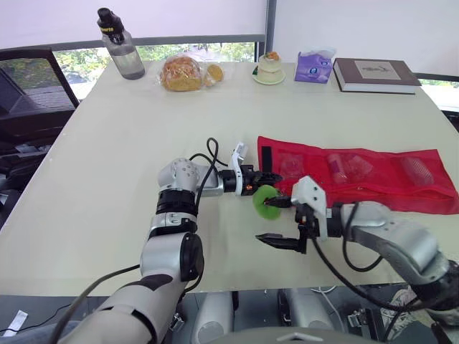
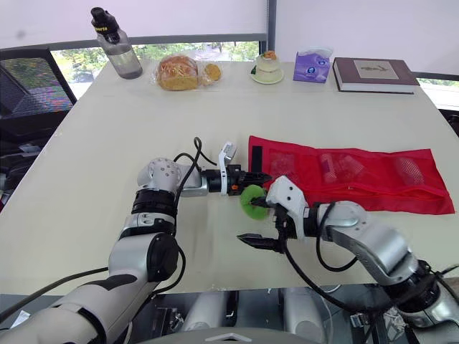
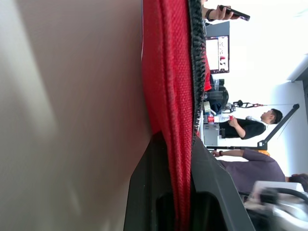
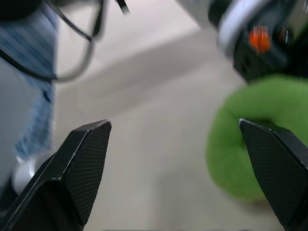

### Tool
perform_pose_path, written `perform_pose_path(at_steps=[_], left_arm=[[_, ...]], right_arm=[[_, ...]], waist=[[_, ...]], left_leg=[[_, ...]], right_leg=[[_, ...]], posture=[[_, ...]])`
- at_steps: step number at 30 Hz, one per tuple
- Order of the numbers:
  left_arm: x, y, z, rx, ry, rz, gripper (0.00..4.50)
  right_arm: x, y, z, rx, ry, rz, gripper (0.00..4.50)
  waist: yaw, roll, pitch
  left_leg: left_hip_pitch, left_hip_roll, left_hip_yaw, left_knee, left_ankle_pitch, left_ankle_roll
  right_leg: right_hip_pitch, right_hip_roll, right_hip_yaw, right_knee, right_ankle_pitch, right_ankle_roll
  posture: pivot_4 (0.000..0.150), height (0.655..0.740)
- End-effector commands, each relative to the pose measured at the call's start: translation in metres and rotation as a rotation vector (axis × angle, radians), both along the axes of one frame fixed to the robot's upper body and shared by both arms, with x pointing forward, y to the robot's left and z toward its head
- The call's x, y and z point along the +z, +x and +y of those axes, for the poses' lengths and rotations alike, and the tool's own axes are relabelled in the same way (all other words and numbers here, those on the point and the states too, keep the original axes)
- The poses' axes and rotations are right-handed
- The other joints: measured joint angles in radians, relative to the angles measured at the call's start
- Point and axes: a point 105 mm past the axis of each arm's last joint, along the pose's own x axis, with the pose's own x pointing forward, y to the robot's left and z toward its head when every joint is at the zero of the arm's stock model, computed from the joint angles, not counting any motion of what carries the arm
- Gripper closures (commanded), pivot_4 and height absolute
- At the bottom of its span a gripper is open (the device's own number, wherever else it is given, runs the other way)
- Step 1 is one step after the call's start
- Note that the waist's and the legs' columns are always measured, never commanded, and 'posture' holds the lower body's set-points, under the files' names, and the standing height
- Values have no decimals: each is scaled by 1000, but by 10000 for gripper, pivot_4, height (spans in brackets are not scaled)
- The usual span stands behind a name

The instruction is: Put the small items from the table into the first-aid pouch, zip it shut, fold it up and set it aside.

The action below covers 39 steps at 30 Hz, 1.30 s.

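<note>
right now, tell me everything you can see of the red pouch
The red pouch lies flat and unfolded on the table, stretching toward the robot's right. It looks like thin red mesh with clear pockets holding small items and a black zipper along one edge. The left tool is shut on its left end, fabric pinched between the fingers. A green round item sits beside that end.

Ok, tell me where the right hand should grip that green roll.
I'd pinch the green roll across its rounded outer rim, coming from the robot's own side, where the open right hand sits. It is ring-shaped, and the left hand and red pouch crowd its far side.
</note>
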Motion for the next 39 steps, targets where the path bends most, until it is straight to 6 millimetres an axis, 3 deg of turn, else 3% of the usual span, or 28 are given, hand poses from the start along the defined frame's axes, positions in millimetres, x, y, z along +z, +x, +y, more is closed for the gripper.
perform_pose_path(at_steps=[1,10,13,15,20,24,27,36,39], left_arm=[[-8,-6,-4,-17,-2,32,44456],[-12,-13,-9,-37,-8,38,44456],[-12,-13,-8,-33,-11,35,45000],[-13,-13,-7,-28,-12,36,45000],[-16,-11,-2,-8,1,33,45000],[-18,-11,1,-6,29,6,45000],[-19,-9,8,14,44,-22,45000],[-33,-16,23,9,118,-44,45000],[-34,-17,27,12,128,-48,45000]], right_arm=[[-6,5,-1,-8,-57,-28,0],[-30,21,-4,-88,-196,-62,0],[-40,19,-12,-84,-272,-88,14297],[-45,17,-20,-79,-317,-98,18986],[-36,18,-32,-114,-313,-130,43714],[-11,21,-32,-199,-130,-131,44594],[13,19,-45,-351,89,-101,44594],[32,17,-99,-731,371,-91,44594],[35,23,-121,-856,383,-144,44594]], waist=[[0,0,0],[-3,0,-1],[-3,0,-1],[-1,0,-1],[0,-1,-3],[0,-1,-4],[-2,-1,-4],[-13,0,-6],[-20,1,-6]], left_leg=[[0,0,0,0,0,0],[1,0,0,0,0,0],[1,0,0,0,0,0],[1,0,0,0,0,0],[1,-1,0,0,0,0],[1,-1,-1,0,0,0],[1,-1,-1,-1,0,0],[3,1,0,-3,0,0],[3,2,1,-3,0,0]], right_leg=[[0,0,0,0,0,0],[0,0,0,0,0,0],[0,0,0,0,0,0],[0,0,0,0,0,0],[1,-1,0,-1,0,0],[1,-1,0,-1,0,0],[1,-1,0,-1,0,0],[1,1,1,-1,0,0],[1,1,1,-1,0,0]], posture=[[1500,7400],[1500,7400],[1500,7400],[1500,7400],[1500,7400],[1500,7400],[1500,7400],[1500,7400],[1500,7400]])
